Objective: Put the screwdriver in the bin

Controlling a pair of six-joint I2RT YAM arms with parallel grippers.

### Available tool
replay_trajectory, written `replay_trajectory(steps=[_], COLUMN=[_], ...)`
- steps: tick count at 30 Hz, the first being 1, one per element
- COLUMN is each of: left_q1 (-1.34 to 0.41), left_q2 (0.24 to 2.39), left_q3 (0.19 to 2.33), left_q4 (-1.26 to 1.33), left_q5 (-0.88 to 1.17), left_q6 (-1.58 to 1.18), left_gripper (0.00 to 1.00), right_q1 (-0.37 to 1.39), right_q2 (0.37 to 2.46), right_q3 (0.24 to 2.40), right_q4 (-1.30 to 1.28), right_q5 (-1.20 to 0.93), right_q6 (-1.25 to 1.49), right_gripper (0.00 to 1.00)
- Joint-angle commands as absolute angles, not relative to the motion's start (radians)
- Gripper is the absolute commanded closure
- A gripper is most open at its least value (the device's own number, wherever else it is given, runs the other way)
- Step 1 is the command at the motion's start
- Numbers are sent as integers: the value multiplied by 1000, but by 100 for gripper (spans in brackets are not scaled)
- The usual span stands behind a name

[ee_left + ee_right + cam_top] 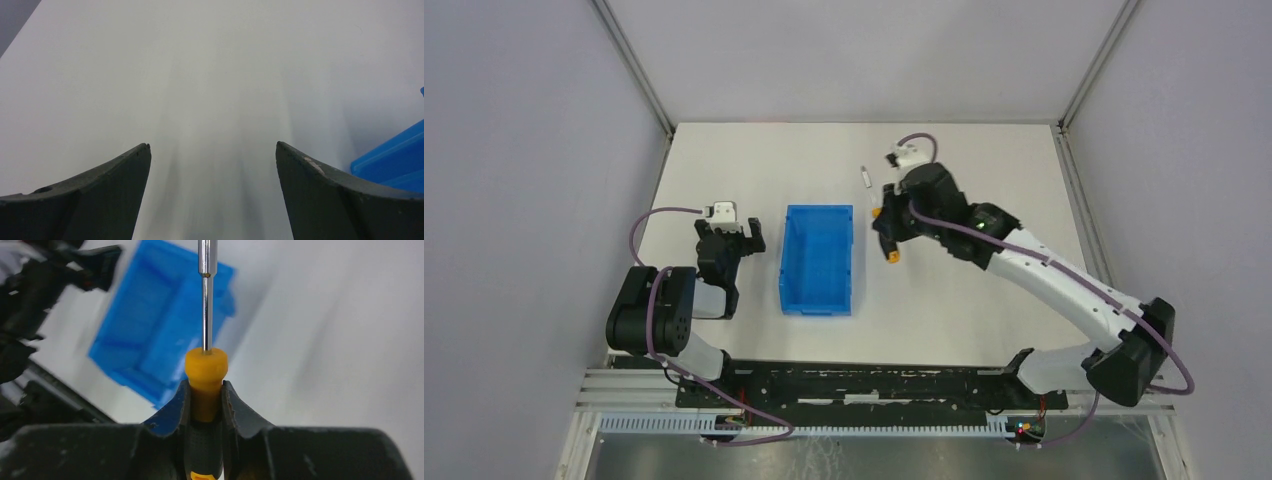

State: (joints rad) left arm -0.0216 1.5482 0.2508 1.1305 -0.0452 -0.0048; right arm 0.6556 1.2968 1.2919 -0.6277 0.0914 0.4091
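Screwdriver (893,256) gripped just right of the bin (786,262), not yet over it.
From above, we see the right jaws clamped across its handle, above the counter (984,160). Our left wrist view shows the left jaws wide apart and empty, standing clear beside the bin (395,152). Our right wrist view shows the handle (206,371) pinched so the shaft (206,310) juts free.

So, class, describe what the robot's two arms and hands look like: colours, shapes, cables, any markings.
Both arms mix white links with black joint housings; the right arm shows more white than the left arm. A purple cable loops along each. A white block sits at each wrist. The left hand and right hand have two dark, curved fingers tapering to tips. No readable markings.
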Motion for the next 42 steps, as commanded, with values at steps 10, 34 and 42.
replay_trajectory(steps=[10, 34, 42], left_q1=[-17, -17, -17], left_q2=[1533, 1533, 1533], left_q3=[253, 253, 253], left_q4=[1156, 1157, 1157], left_q5=[-39, -38, -39], left_q6=[-26, -26, -26], left_gripper=[0, 0, 0], right_q1=[1031, 1047, 1075], right_q2=[1792, 2036, 1805], right_q3=[1514, 1621, 1656], right_q4=[-355, -414, -341], right_q5=[218, 296, 277], right_q6=[522, 515, 416], right_gripper=[100, 52, 49])
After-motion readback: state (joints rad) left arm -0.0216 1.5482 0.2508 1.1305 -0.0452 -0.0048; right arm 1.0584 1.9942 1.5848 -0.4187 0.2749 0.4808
